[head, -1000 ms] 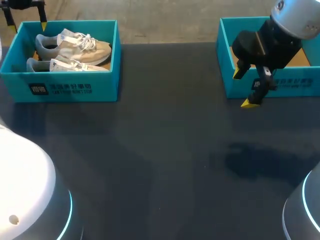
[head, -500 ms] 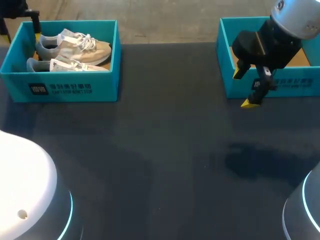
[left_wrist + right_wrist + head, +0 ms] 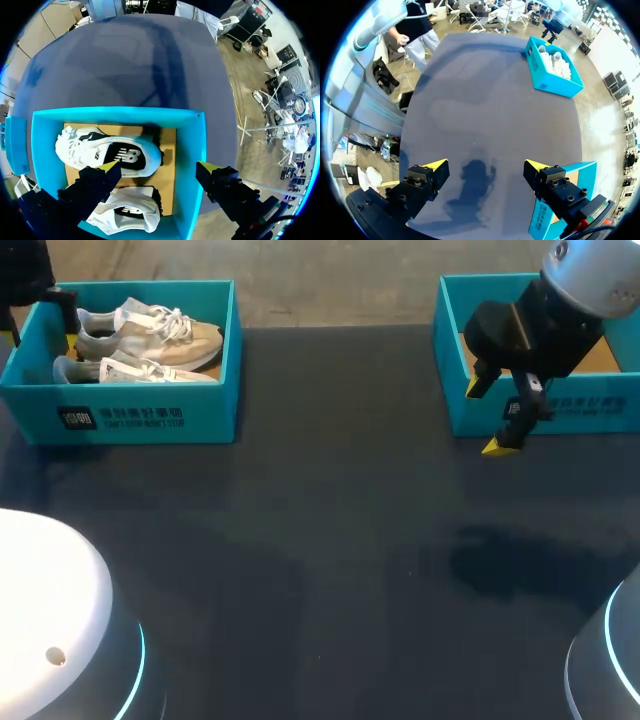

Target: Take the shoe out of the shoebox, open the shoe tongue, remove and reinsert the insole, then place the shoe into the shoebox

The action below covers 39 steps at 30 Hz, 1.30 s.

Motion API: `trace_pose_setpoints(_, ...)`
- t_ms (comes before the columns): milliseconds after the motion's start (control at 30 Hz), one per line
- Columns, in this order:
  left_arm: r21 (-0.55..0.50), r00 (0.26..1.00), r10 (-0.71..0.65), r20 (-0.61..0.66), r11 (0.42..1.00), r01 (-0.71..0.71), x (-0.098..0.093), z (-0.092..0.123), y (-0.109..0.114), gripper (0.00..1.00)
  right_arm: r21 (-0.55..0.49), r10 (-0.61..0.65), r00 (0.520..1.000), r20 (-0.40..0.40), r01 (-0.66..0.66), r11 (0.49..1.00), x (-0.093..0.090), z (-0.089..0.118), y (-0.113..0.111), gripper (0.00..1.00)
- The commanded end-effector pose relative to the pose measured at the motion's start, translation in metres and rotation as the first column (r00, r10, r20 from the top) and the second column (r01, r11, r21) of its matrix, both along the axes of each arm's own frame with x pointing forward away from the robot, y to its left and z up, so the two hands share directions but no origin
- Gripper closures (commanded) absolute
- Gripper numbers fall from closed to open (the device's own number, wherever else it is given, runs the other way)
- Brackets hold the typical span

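A teal shoebox [image 3: 150,415] stands at the table's far left with two pale sneakers in it, one [image 3: 150,332] behind the other [image 3: 130,370]. My left gripper [image 3: 38,318] hangs open over the box's left end. In the left wrist view it [image 3: 159,166] straddles the box wall [image 3: 192,165]: one fingertip [image 3: 107,166] is above the heel of a white shoe [image 3: 100,150], the other is outside the box. A second shoe [image 3: 127,215] lies beside it. My right gripper [image 3: 485,418] is open and empty above the table, in front of another box.
A second teal shoebox [image 3: 570,405] stands at the far right, its brown bottom showing; in the right wrist view its corner [image 3: 560,210] is beside my right gripper [image 3: 486,165]. Dark tabletop [image 3: 320,560] lies between the boxes.
My left gripper has come down and a little to the left, toward the left end of the shoebox. The right arm has not moved.
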<state>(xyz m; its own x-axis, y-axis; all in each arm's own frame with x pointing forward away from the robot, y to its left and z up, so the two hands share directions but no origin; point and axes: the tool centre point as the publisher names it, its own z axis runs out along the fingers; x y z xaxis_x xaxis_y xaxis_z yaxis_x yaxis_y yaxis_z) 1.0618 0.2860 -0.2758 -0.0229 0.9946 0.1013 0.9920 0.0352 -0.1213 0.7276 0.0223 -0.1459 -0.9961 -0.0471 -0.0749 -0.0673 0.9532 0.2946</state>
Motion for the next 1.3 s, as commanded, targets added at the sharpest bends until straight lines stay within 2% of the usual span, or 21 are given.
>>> trace_pose_setpoints(33, 0.003, 0.994, -0.011, 0.107, 1.000, 0.011, -0.006, 0.000, 0.000, 0.00, -0.003, -0.001, 1.000, -0.002, 0.001, 1.000, 0.001, -0.001, 0.001, 0.00)
trace_pose_setpoints(200, 0.003, 0.994, -0.011, 0.107, 1.000, 0.011, -0.006, 0.000, 0.000, 0.00, -0.003, -0.001, 1.000, -0.002, 0.001, 1.000, 0.001, -0.001, 0.001, 0.00)
trace_pose_setpoints(767, 0.023, 0.991, -0.125, 0.040, 0.992, 0.124, 0.000, -0.039, -0.005, 0.00, -0.003, -0.001, 1.000, -0.002, 0.001, 1.000, 0.001, -0.001, 0.001, 0.00)
trace_pose_setpoints(900, 0.016, 0.986, -0.165, 0.033, 0.986, 0.165, 0.002, -0.051, -0.004, 0.10, -0.003, -0.001, 1.000, -0.002, 0.001, 1.000, 0.001, -0.001, 0.001, 0.00)
trace_pose_setpoints(1133, -0.001, 0.980, -0.198, 0.011, 0.980, 0.198, 0.006, -0.069, -0.006, 0.16, -0.003, -0.001, 1.000, -0.002, 0.001, 1.000, 0.001, -0.001, 0.001, 0.00)
trace_pose_setpoints(1300, -0.009, 0.980, -0.199, 0.014, 0.980, 0.199, 0.011, -0.079, -0.007, 0.31, -0.003, -0.001, 1.000, -0.002, 0.001, 1.000, 0.001, -0.001, 0.001, 0.00)
